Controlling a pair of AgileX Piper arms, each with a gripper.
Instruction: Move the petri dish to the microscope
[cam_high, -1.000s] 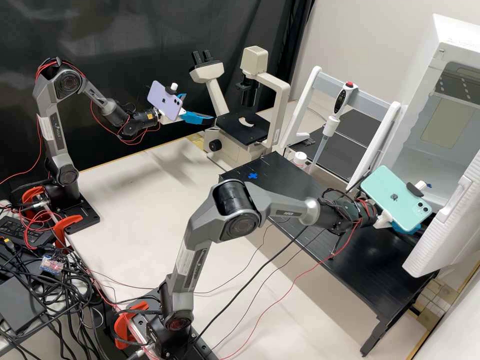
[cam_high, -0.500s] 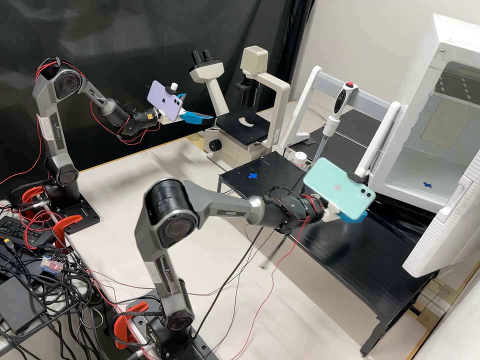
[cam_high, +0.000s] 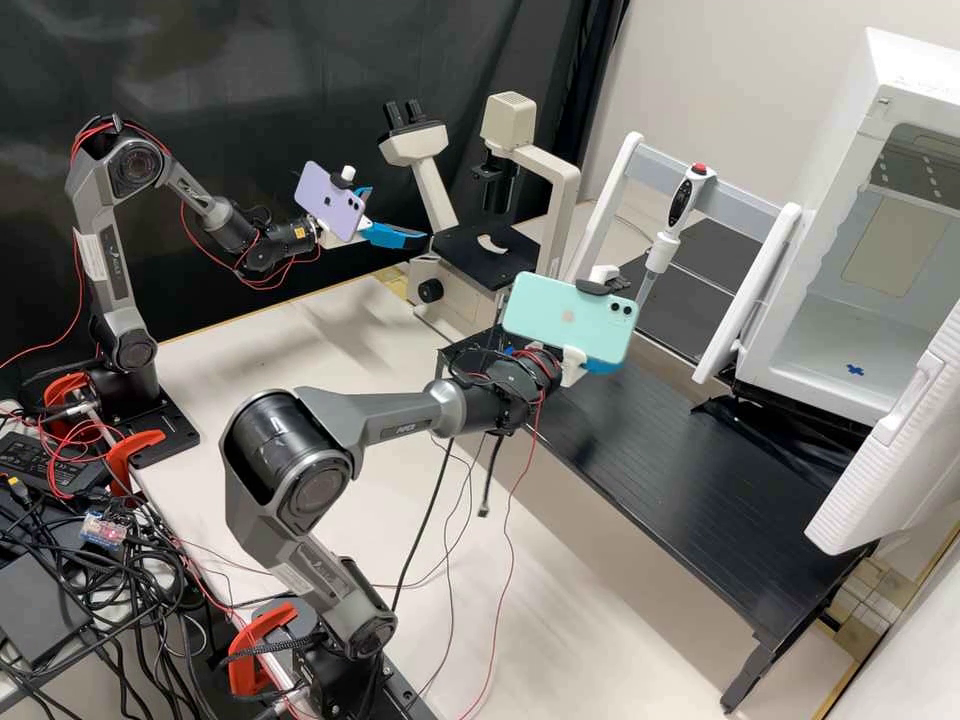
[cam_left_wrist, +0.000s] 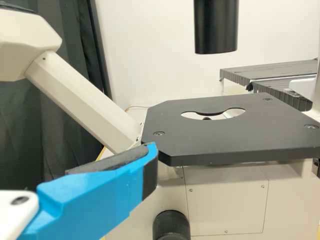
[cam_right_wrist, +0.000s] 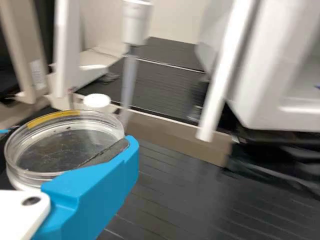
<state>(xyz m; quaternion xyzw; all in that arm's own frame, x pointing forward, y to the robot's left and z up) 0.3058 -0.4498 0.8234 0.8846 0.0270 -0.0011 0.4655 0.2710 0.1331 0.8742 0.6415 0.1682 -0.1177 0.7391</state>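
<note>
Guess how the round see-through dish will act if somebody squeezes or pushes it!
The petri dish looks clear and thin-walled, so it's probably stiff and light but might crack if squeezed. Its smooth side could be slippery. It's wide and low, so a push would likely slide it, not tip it.

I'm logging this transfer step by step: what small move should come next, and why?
Probably ease the right claw, dish level, over toward the microscope's black stage. The dish is gripped but off the microscope's stage, while the left claw stands open near that stage, perhaps ready to take over.
</note>
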